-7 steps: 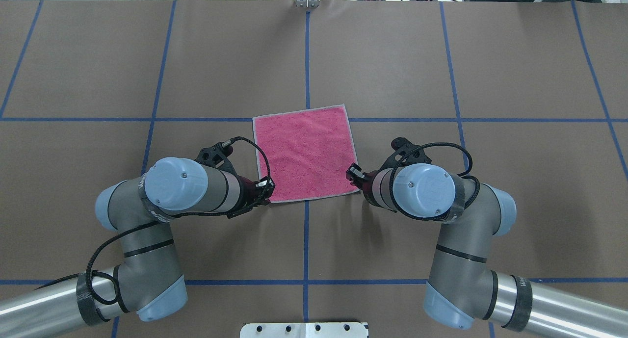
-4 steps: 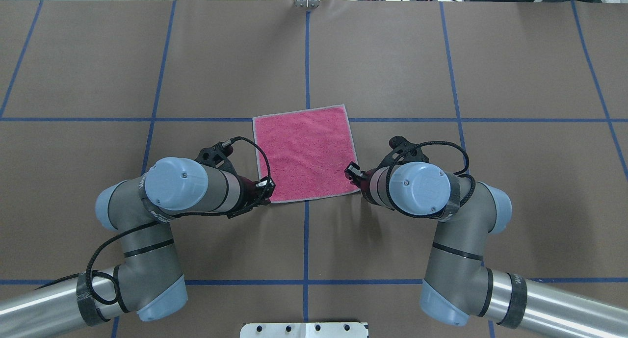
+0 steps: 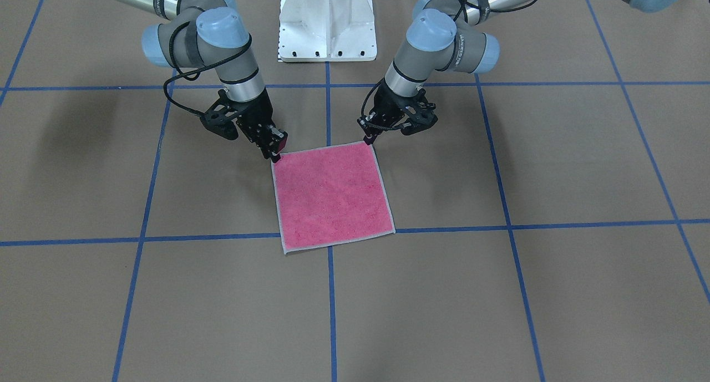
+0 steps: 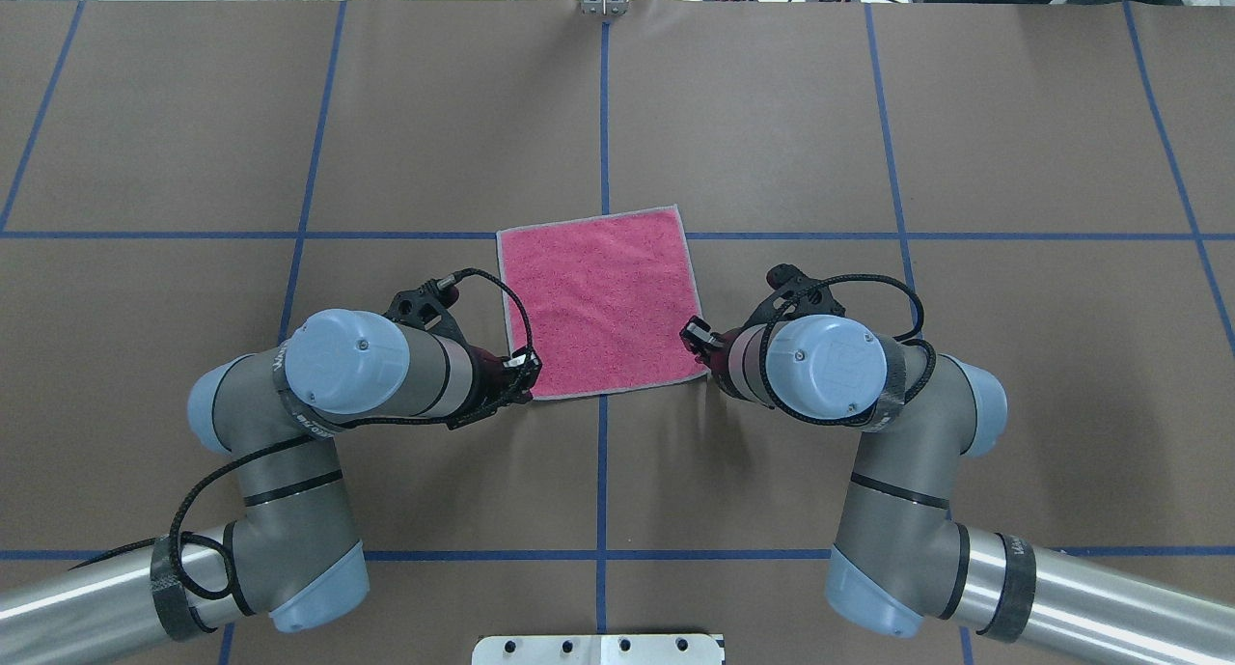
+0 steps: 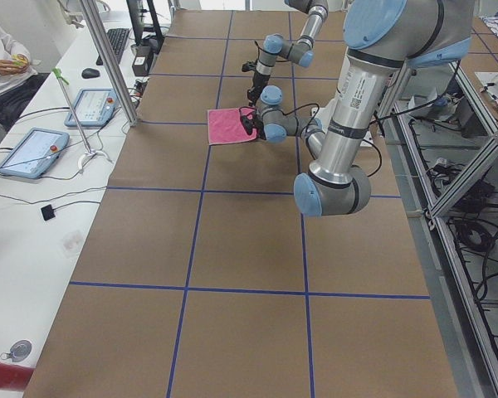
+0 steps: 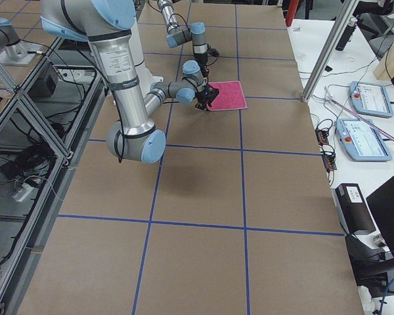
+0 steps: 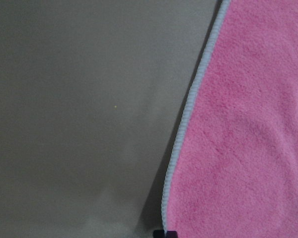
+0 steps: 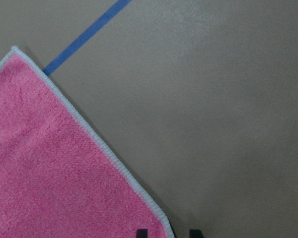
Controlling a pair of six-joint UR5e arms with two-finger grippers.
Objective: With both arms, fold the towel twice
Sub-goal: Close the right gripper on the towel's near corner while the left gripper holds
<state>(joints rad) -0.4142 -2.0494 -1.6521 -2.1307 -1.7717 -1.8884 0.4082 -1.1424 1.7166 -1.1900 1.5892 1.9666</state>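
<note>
The towel (image 4: 603, 303) lies flat on the brown table, pink face up, with a light grey border; it also shows in the front view (image 3: 333, 196). My left gripper (image 4: 524, 371) is at the towel's near-left corner (image 3: 368, 141). In the left wrist view its tips (image 7: 165, 233) are pressed together on the towel's border. My right gripper (image 4: 697, 342) is at the near-right corner (image 3: 275, 157). In the right wrist view its two fingertips (image 8: 141, 232) stand apart with the towel's edge between them. The grey face is hidden.
The white pedestal base (image 3: 327, 21) stands behind the arms. Blue tape lines (image 4: 603, 115) cross the brown table. Tablets (image 5: 25, 152) and cables lie on the operators' side bench, and a seated person (image 5: 0, 58) is at its far end.
The right arm has shifted slightly toward the towel's near-right corner. The left arm and the towel have not moved.
</note>
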